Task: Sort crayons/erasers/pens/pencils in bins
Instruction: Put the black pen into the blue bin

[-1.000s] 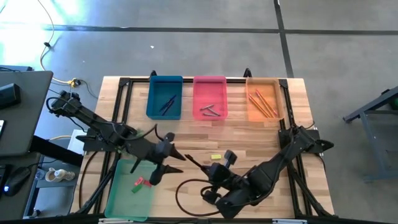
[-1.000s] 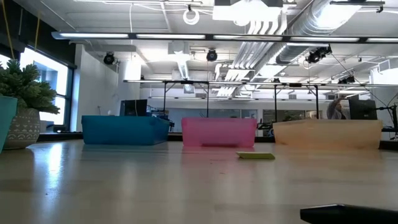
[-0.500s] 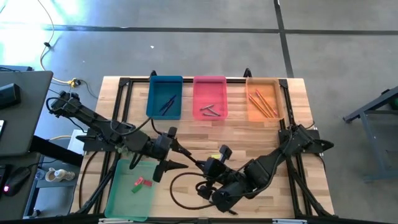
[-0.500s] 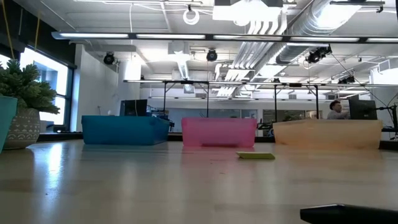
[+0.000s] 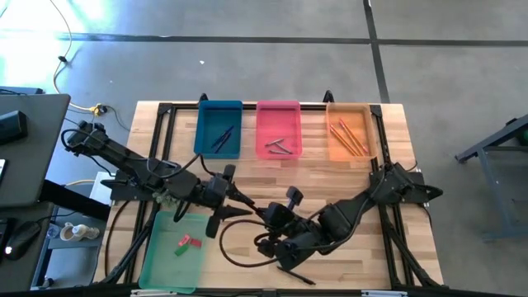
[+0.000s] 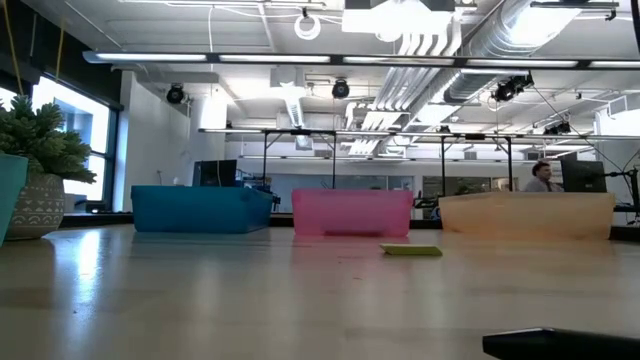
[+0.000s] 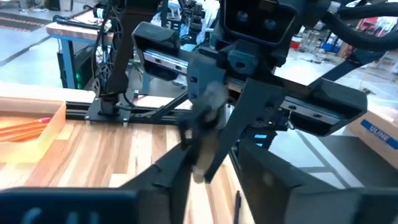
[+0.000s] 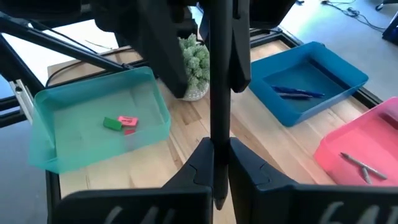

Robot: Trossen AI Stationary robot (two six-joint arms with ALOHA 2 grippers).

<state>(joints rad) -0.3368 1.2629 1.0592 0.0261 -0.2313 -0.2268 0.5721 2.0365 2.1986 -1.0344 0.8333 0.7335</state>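
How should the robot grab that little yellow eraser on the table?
Probably from straight above, with the tool fingers pinching the yellow eraser across its narrower width at the middle. It lies flat and very thin on the table, so there is hardly any side face to grip.

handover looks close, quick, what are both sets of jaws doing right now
Left gripper: open, jaws either side of the black pen.
Right gripper: shut on the black pen.

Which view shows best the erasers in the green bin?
The right wrist view: the green bin is close, with a green eraser and a pink eraser side by side. The high view shows them tiny; the low and left wrist views miss them.
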